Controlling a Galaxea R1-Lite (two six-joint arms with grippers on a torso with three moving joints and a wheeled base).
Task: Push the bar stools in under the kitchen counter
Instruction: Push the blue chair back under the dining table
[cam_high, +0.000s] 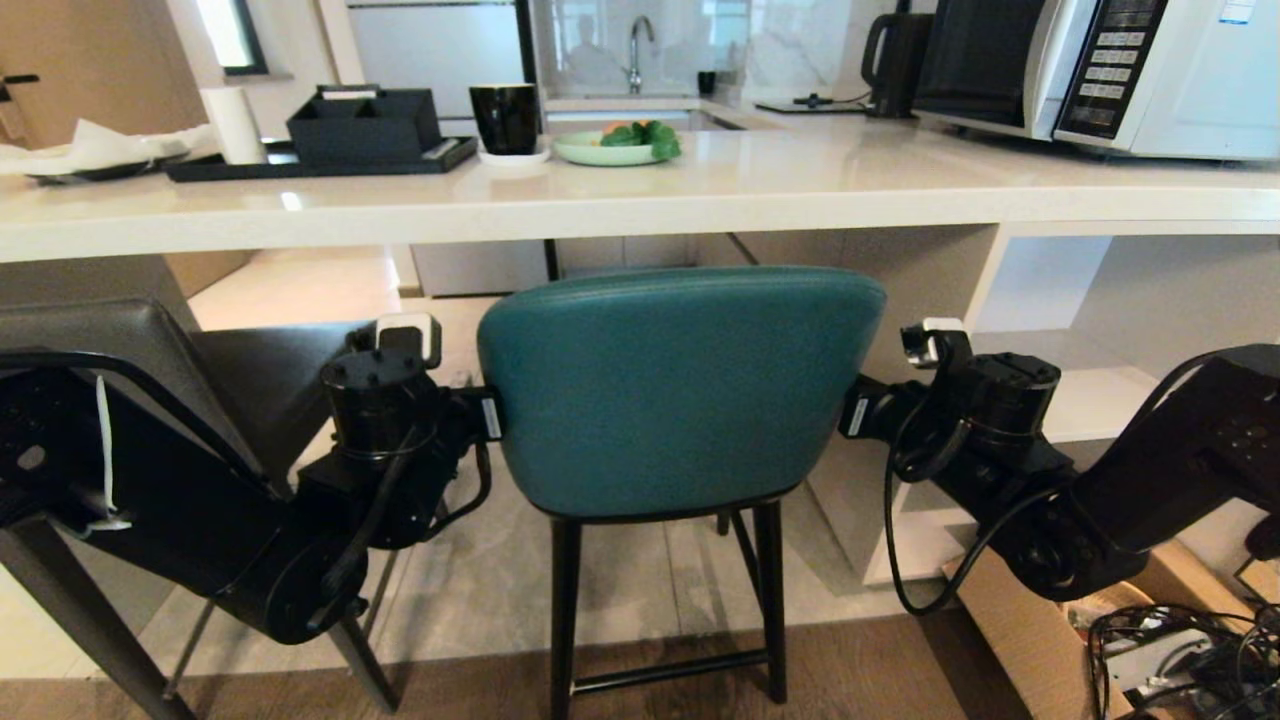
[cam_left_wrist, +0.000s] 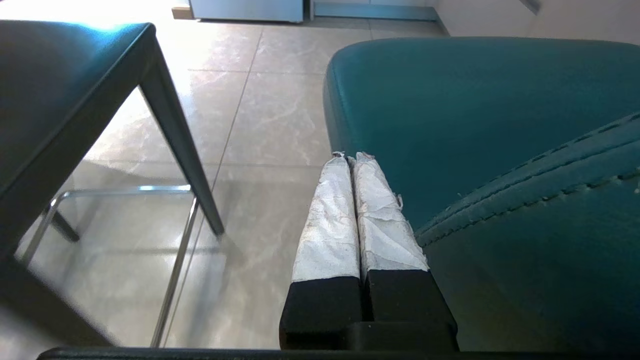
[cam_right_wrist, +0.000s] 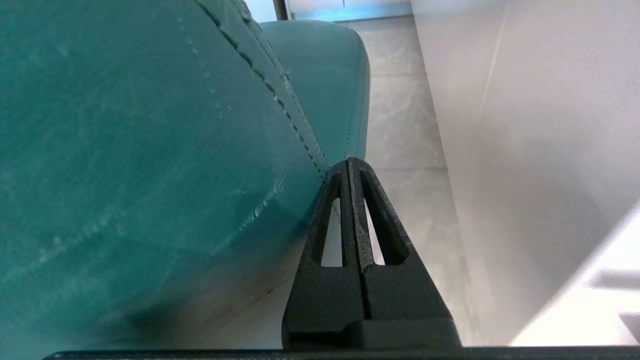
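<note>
Stools number two: a teal stool (cam_high: 680, 390) with a curved back and black legs stands facing the front edge of the kitchen counter (cam_high: 640, 205), its back just below that edge, and a dark grey stool (cam_high: 170, 370) stands to its left, cut off by the frame so that only part of its seat, back and legs shows. How far the teal seat reaches beneath the counter is hidden by its own back. Two grippers flank the teal back: the left gripper (cam_left_wrist: 352, 165) has its white-wrapped fingers pressed together, lying against the left side of the stool, and the right gripper (cam_right_wrist: 348, 162) has its black fingers pressed together too, lying against the right side of the back, with the counter's slab side panel (cam_right_wrist: 525, 150) near on its other side. On the countertop stand one black tray (cam_high: 320, 160) with a black organiser box, one black mug (cam_high: 505, 115), one green plate (cam_high: 610, 150) of vegetables, a kettle (cam_high: 895, 60) and a microwave (cam_high: 1100, 70) at the right end. Loose cables and a cardboard box (cam_high: 1040, 640) lie on the floor at the right.
</note>
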